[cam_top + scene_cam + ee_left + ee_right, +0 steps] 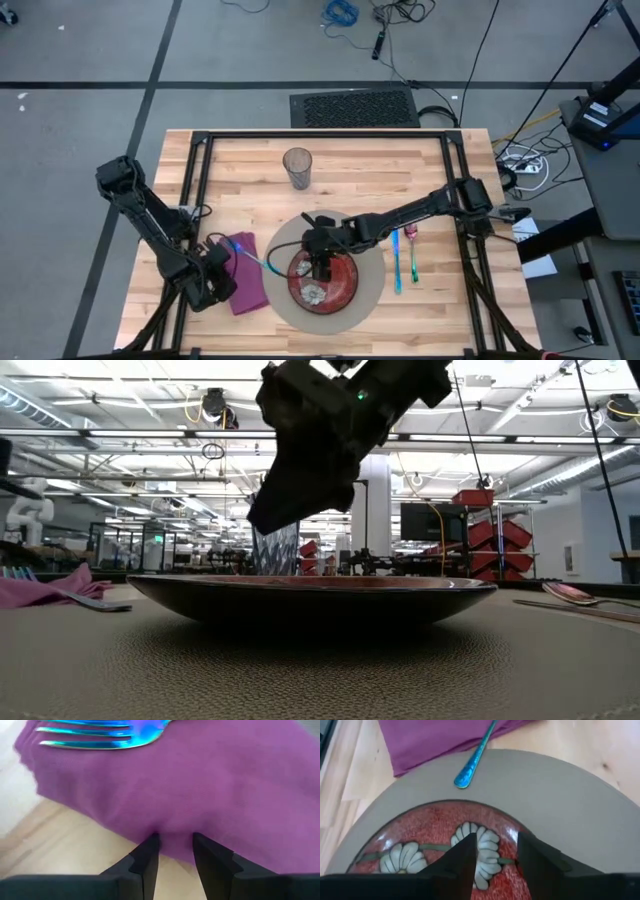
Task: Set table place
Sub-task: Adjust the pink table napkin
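A red plate with white flowers [335, 288] lies on a round grey-tan mat [372, 290] on the light-wood table [250, 190]. A purple napkin [247, 285] lies left of the mat, and a blue fork [258, 258] rests on it, its handle end [470, 767] reaching onto the mat. My left gripper [175, 842] is open, with its fingertips at the napkin's edge [175, 827]. My right gripper [496, 845] is open and hovers just above the plate [310, 595]. A blue piece and a pink piece of cutlery [404, 255] lie right of the mat. A clear glass [297, 168] stands behind the mat. My left gripper has its two fingertips [150, 845] at the purple napkin's edge, one on each side of a small stretch of it, coming low over the table from the left. I cannot tell whether they touch the cloth. The napkin lies rumpled on the table.
Black frame rails [320, 135] run along the table's far edge and down both sides. Bare wood lies left and right of the glass. In the low view a pink spoon [570, 593] lies at the right and the napkin [40, 590] at the left.
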